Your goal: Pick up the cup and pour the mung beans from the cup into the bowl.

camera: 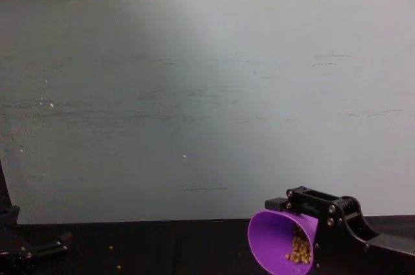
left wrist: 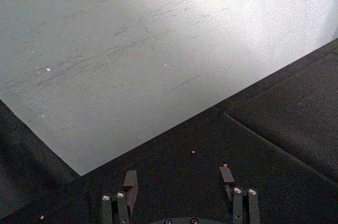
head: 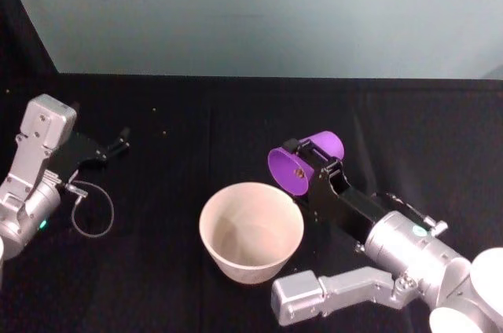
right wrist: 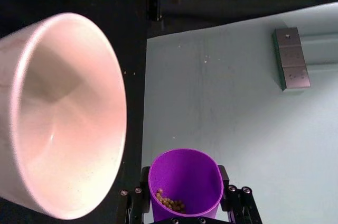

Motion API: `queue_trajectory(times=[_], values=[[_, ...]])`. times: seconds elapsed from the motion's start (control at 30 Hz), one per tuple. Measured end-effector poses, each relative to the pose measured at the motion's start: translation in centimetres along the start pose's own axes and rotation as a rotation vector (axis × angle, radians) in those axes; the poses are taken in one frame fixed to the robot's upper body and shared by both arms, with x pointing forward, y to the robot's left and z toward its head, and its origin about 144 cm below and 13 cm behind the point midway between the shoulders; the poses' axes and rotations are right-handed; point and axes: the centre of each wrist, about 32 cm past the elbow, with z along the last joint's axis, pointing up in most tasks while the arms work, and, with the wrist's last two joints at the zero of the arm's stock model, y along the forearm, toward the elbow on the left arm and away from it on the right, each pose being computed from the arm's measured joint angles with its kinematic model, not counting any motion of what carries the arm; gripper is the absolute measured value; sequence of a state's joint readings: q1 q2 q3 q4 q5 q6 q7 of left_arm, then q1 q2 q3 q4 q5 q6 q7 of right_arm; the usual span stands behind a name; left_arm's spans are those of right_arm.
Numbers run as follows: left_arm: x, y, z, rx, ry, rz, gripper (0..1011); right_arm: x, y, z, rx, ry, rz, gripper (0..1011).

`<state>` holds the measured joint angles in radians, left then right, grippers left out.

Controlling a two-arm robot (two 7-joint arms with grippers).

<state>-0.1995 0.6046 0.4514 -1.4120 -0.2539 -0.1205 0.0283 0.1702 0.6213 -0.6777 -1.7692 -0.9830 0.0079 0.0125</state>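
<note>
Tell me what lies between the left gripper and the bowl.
Only bare black cloth, going by the head view; the left gripper sits well apart from the bowl.

Right gripper (camera: 305, 233) clamps the cup (camera: 275, 249) at lower right. Cup is tipped on its side, mouth facing left; beans (camera: 299, 249) are heaped against its lower wall. Stray beans (camera: 110, 248) lie on the black table (camera: 181, 249). Left gripper (camera: 39, 249) sits low at the left edge.
</note>
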Motion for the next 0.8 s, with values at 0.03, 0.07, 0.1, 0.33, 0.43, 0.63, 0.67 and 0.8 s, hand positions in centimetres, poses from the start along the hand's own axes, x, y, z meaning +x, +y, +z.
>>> queue_trajectory(times=[0.03,0.07,0.1,0.33,0.43,0.63,0.67,0.8], values=[[0.00,0.00,0.00,0.000,0.000,0.000,1011,-0.06,-0.15,0.10,0.004,-0.010,0.002,726],[0.00,0.00,0.00,0.000,0.000,0.000,1011,-0.11,-0.22,0.14,0.005,-0.015,0.003,726],[0.00,0.00,0.00,0.000,0.000,0.000,1011,-0.15,-0.33,0.19,0.008,-0.025,0.004,726],[0.00,0.00,0.00,0.000,0.000,0.000,1011,-0.33,-0.69,0.27,0.019,-0.072,0.000,726],[0.00,0.00,0.00,0.000,0.000,0.000,1011,-0.49,-0.88,0.41,0.026,-0.117,-0.005,726],[0.00,0.00,0.00,0.000,0.000,0.000,1011,-0.67,-1.01,0.57,0.032,-0.165,-0.024,726],[0.00,0.00,0.00,0.000,0.000,0.000,1011,-0.69,-1.02,0.59,0.032,-0.169,-0.026,726],[0.00,0.00,0.00,0.000,0.000,0.000,1011,-0.77,-1.05,0.61,0.035,-0.188,-0.036,726]])
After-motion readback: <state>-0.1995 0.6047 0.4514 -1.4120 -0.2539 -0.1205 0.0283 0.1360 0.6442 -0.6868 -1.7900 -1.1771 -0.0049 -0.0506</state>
